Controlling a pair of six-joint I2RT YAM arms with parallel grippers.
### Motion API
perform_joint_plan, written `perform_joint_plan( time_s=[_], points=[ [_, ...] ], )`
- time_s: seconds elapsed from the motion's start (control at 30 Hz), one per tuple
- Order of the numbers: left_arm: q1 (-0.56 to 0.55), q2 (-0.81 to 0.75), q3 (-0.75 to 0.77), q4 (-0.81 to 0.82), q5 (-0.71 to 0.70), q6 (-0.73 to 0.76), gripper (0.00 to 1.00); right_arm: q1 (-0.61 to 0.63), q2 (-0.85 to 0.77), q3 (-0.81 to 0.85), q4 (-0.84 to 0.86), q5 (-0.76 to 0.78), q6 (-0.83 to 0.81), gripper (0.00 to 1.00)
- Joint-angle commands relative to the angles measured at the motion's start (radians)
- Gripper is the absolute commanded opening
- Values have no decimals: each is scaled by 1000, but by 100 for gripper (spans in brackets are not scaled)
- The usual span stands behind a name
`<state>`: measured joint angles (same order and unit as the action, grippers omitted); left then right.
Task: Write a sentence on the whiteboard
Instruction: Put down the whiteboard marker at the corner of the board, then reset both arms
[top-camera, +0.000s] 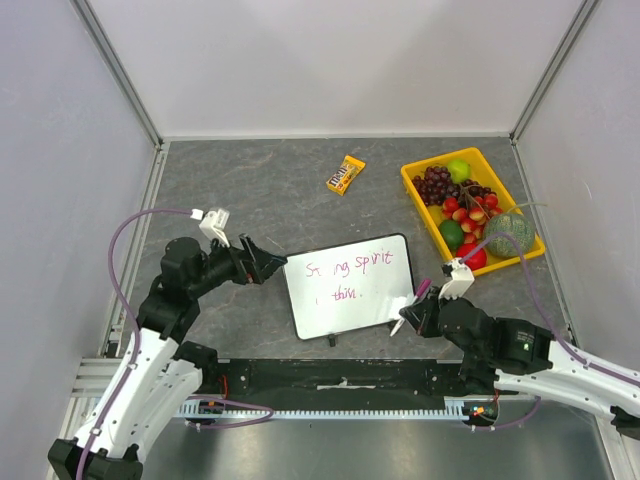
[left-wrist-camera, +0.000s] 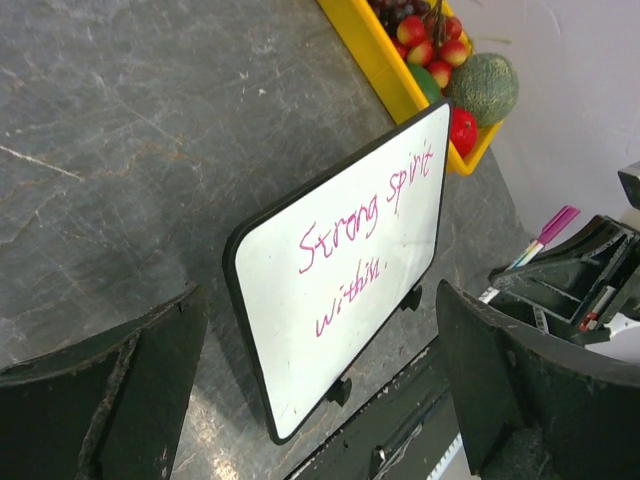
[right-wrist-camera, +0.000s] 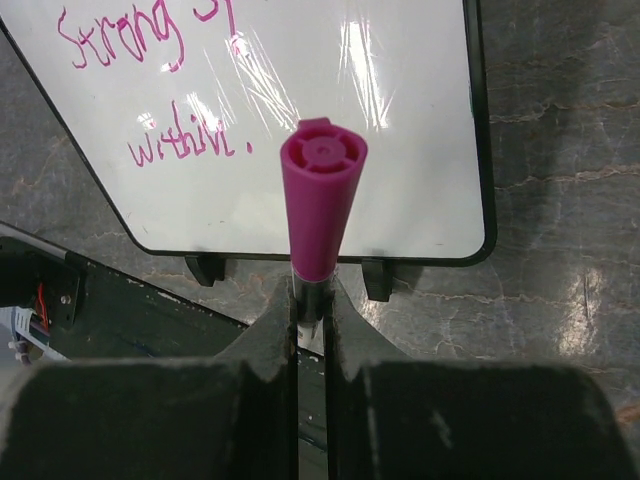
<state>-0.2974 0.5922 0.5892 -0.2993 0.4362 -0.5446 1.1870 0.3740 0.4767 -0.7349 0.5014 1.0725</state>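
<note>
The whiteboard (top-camera: 350, 285) stands propped on small black feet in the middle of the table. The sentence (top-camera: 358, 268) is in pink, in two lines, and reads "Strong spirit within." in the left wrist view (left-wrist-camera: 365, 215). My left gripper (top-camera: 270, 265) is open and empty just left of the board, which shows between its fingers (left-wrist-camera: 340, 300). My right gripper (top-camera: 415, 315) is shut on a pink-capped marker (top-camera: 420, 292) by the board's near right corner. In the right wrist view the marker (right-wrist-camera: 322, 200) points at the board (right-wrist-camera: 400, 150) from between the shut fingers (right-wrist-camera: 275, 330).
A yellow tray (top-camera: 421, 208) of fruit sits at the back right with a green melon (top-camera: 510, 235) at its near end. A candy packet (top-camera: 346, 174) lies behind the board. A black rail (top-camera: 330, 375) runs along the near edge. Walls enclose three sides.
</note>
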Motion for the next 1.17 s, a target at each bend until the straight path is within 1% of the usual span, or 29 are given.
perform_joint_plan(
  time_s=[0.0,0.13,0.27,0.4,0.47,0.5,0.53,0.57,0.7,0.8,0.83,0.97,1.07,1.13],
  points=[
    [4,18,34,-8,50,48,98,-1,-6,-1,-60,6,84,5],
    [6,23,34,-6,50,46,98,-1,35,-4,-99,17,107,12],
    [6,37,31,-6,49,44,98,-3,106,5,-113,37,121,32],
    [4,46,29,2,49,41,98,-1,144,25,-139,83,138,46],
    [4,44,26,9,45,35,99,-1,137,36,-153,106,147,54],
    [4,47,24,12,48,29,99,-1,129,40,-165,124,158,59],
    [4,50,23,17,49,26,99,-1,122,43,-172,137,167,68],
    [4,54,21,19,45,23,99,-1,109,49,-179,150,170,72],
    [4,70,5,45,42,-14,99,-1,80,76,-181,196,170,87],
    [6,83,-15,63,33,-35,99,-3,98,108,-172,221,139,96],
    [4,86,-22,62,23,-41,99,-1,111,121,-156,229,117,98],
    [4,103,-29,72,-7,-48,99,-1,189,172,-63,258,-15,98],
    [3,89,-49,104,-17,-41,100,-3,273,212,23,304,-123,98],
    [4,66,-60,112,-68,-40,100,-1,336,247,84,363,-198,98]
  ],
)
